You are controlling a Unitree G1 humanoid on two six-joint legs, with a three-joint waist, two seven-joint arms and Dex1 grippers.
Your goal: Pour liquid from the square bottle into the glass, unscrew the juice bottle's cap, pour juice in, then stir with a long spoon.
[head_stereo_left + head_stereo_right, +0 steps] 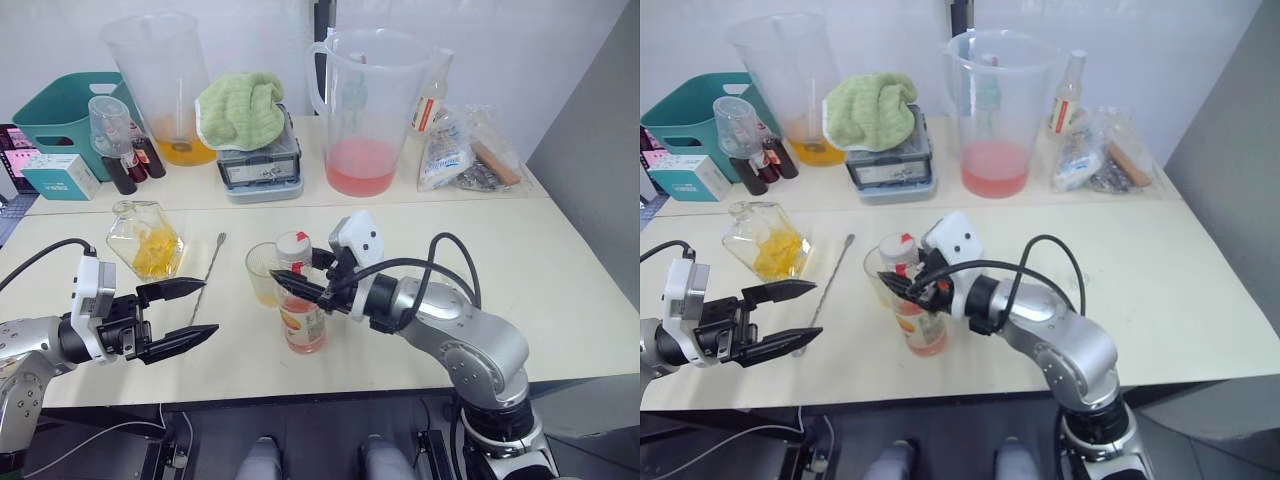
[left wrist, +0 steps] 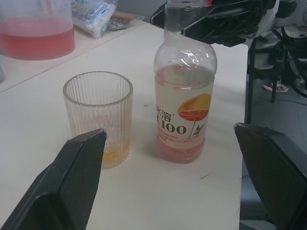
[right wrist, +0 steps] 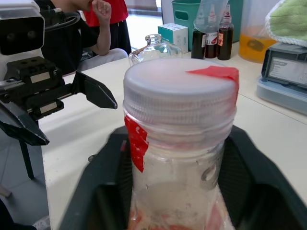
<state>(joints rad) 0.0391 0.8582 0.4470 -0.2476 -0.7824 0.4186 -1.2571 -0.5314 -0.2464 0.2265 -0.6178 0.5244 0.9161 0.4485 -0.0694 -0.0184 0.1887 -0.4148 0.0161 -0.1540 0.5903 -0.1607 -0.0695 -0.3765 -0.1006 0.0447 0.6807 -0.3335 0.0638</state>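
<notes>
Decanter liquid already sits in the glass [image 2: 98,117], so the first pour looks done. Right gripper [image 1: 300,280] has the juice bottle [image 1: 303,315] by its neck between closed jaws, the cap [image 3: 180,86] still on. Left gripper [image 1: 180,315] hangs open, empty, facing the bottle. Uncapping, juice and stirring remain.

On the table [image 1: 560,270], the juice bottle [image 1: 303,315] stands upright near the front edge, with the glass [image 1: 264,274] just beside it to the left and slightly behind. The long spoon [image 1: 207,275] lies flat left of the glass, and the square bottle [image 1: 146,239] sits left of the spoon. Along the back, the kitchen scale [image 1: 260,160] carries a towel [image 1: 240,108] and stands between two pitchers [image 1: 368,110].
</notes>
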